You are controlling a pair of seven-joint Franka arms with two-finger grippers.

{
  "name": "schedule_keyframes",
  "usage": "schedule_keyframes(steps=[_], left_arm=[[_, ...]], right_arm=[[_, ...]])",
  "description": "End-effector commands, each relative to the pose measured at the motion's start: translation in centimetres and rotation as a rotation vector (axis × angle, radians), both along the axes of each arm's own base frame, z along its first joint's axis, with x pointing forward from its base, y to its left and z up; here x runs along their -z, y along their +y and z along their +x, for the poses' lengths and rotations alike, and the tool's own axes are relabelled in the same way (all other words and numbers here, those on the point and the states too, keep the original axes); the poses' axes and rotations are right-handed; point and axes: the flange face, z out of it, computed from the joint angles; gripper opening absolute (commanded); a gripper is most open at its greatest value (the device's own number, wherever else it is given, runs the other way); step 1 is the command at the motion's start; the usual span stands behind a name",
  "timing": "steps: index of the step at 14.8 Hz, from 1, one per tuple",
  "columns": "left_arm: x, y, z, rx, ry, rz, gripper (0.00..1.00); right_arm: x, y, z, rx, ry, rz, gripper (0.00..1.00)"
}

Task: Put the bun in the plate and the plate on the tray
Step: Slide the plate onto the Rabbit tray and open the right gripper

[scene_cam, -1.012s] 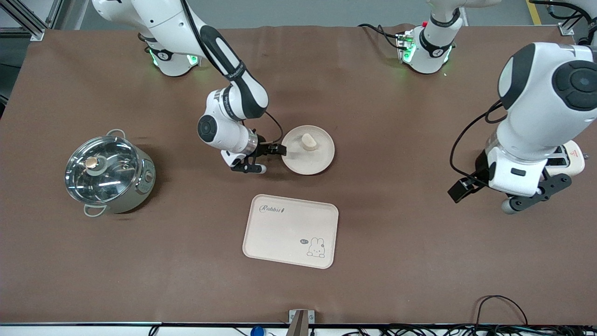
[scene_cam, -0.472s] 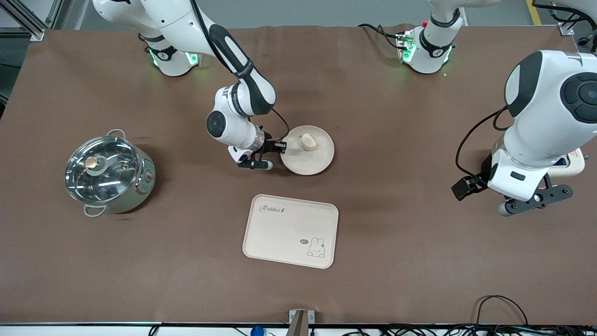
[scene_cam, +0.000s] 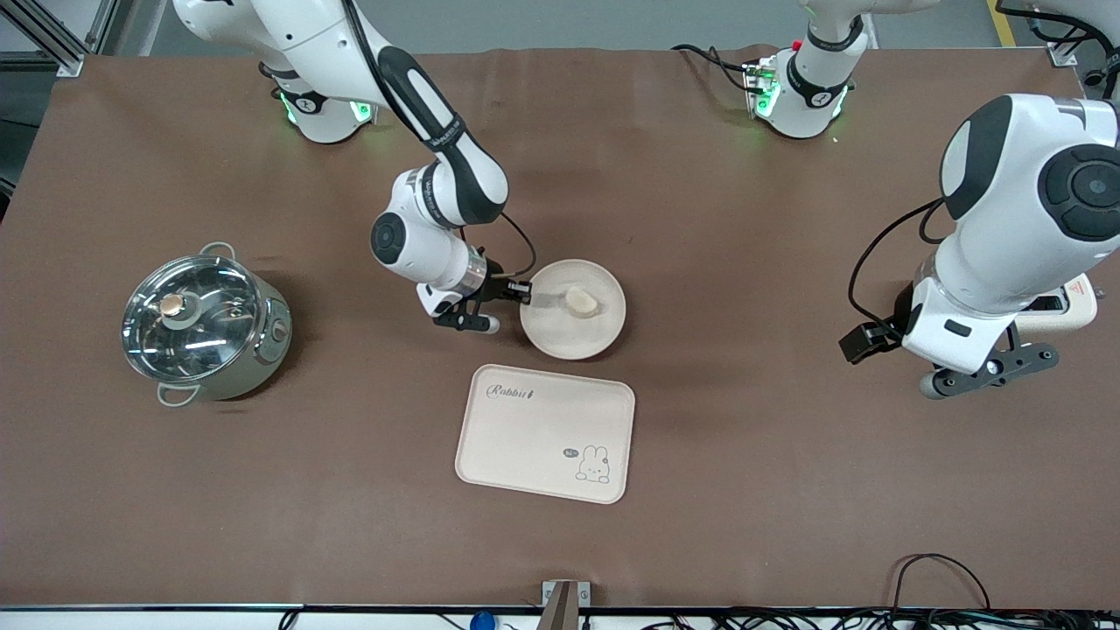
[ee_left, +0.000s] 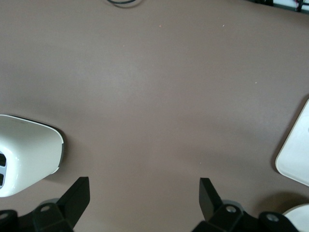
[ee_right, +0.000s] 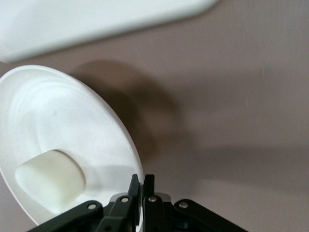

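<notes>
So: surface (scene_cam: 752,490) is brown cloth. Big stuff first. Steel pot (scene_cam: 206,325) with glass lid sits well off toward the right arm's end, clear of the right claw's work.

Tray (scene_cam: 544,433) lies flat on the surface, just nearer the front camera than the plate and not touching it. Rigid, low rim, looks like an easy landing target.

Plate (scene_cam: 573,308) is in the right claw (scene_cam: 523,294), pinched at the rim on the edge toward the right arm's end. Right wrist view shows the fingers almost together, with only the thin rim (ee_right: 140,186) between them. Plate looks tilted in that view, shadow under it, so I'd judge it's off the surface or partly so. Looks stiff and light, but smooth; a single-edge pinch lets it droop or pivot. Rim is the only real grab point, so keep it level.

Bun (scene_cam: 581,300) is on the plate, just past the right claw's tips, toward the middle. Loose, light, probably soft; tilt and it slides.

Left claw (ee_left: 145,198) waits over bare surface at the left arm's end, spread wide, holding nothing, with a white appliance (scene_cam: 1063,306) beside it.
</notes>
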Motion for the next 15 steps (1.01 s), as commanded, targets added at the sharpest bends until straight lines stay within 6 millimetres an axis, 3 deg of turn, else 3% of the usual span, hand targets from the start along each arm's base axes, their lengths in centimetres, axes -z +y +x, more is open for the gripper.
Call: schedule_keyframes(steps=[1,3,7,9,10,13,14,15], left_arm=[[-0.3,-0.3,-0.4,0.012,0.015,-0.006,1.0],[0.0,-0.6,-0.4,0.019,0.02,-0.006,1.0],[1.6,-1.0,0.1,0.024,0.042,-0.007,1.0],[2.1,-1.2,0.1,0.035,0.048,-0.005,1.0],[2.1,-2.1,-0.1,0.052,0.047,-0.003,1.0],[2.0,-2.2,0.0,0.047,0.043,-0.008,1.0],[2.1,-2.0,0.0,0.047,0.045,-0.008,1.0],[2.1,-1.8,0.1,0.046,0.045,-0.008,1.0]], right_arm=[[-4.5,-1.4,3.6,0.056,-0.062,0.059,0.0],[-6.8,-2.3,7.7,0.077,-0.141,0.069,0.0],[-4.6,-4.0,14.4,0.082,-0.21,0.023,0.01],[-2.5,-3.5,15.8,0.082,-0.198,0.024,0.01],[-1.4,-3.4,16.1,0.08,-0.19,0.021,0.01],[1.6,-3.1,16.4,0.076,-0.167,0.007,0.01],[1.8,-3.0,16.3,0.066,-0.15,0.011,0.04],[2.0,-3.0,16.3,0.063,-0.13,0.013,0.16]])
